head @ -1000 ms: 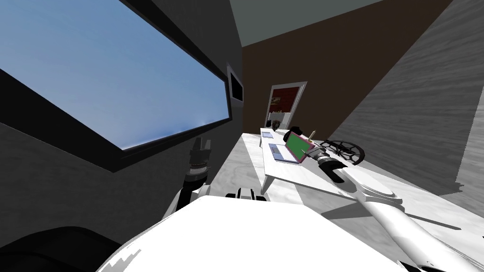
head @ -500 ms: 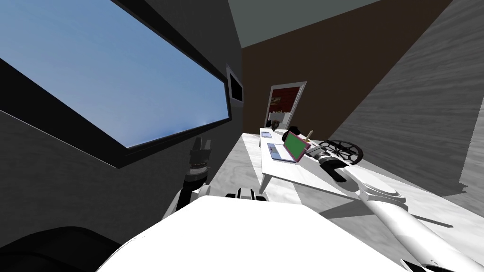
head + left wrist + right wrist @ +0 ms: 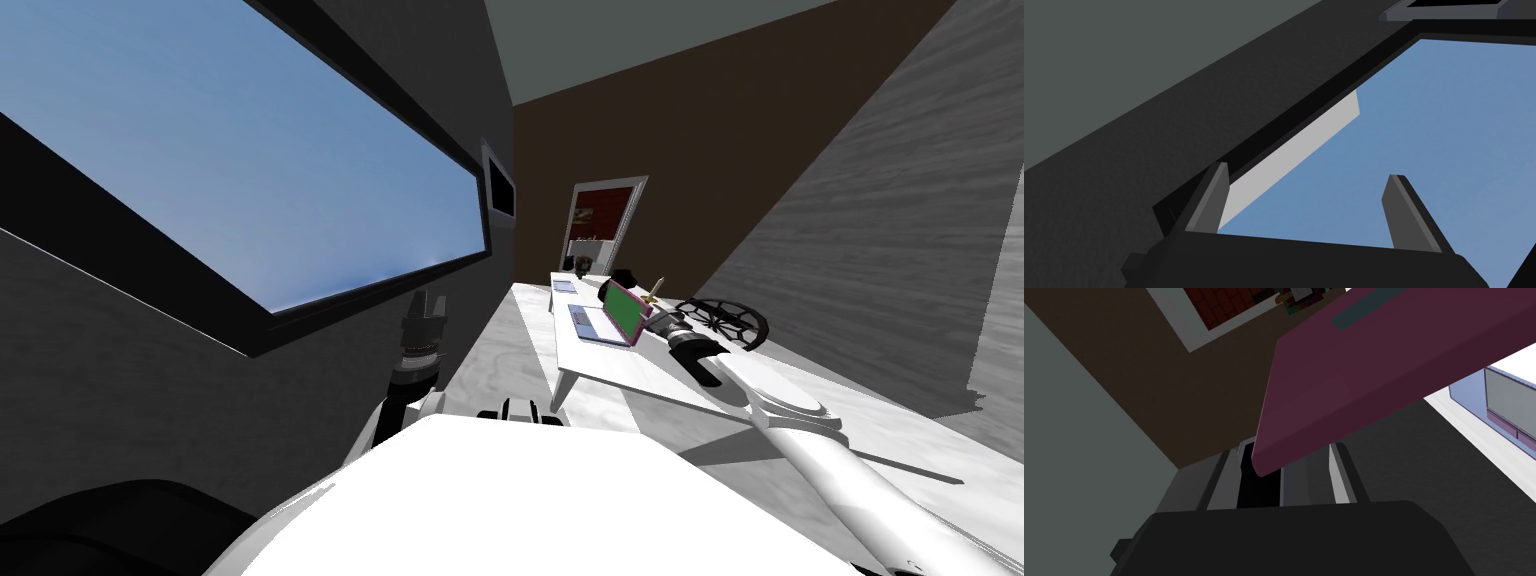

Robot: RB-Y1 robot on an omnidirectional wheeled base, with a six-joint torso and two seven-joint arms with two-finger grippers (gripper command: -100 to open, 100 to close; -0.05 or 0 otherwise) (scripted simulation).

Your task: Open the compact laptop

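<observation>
1. Closest in, the left gripper [image 3: 1306,200] is raised beside the window wall, its two fingers spread wide with nothing between them.
2. The right arm reaches out long over the white table [image 3: 640,375], and at its end the right gripper [image 3: 655,322] sits at the top edge of the compact laptop [image 3: 606,320].
3. Through the right wrist camera, the right gripper [image 3: 1283,450] has its fingers apart at a corner of the maroon lid [image 3: 1384,373], not pinching that edge.
4. The compact laptop stands open on the table, green screen tilted up and facing the window side, pale keyboard base lying flat.
5. Just beyond it on the table lies a second small flat device [image 3: 565,286].
6. Past the table's far side is a black spoked wheel shape [image 3: 722,320], then a doorway [image 3: 600,225] in the brown wall.
</observation>
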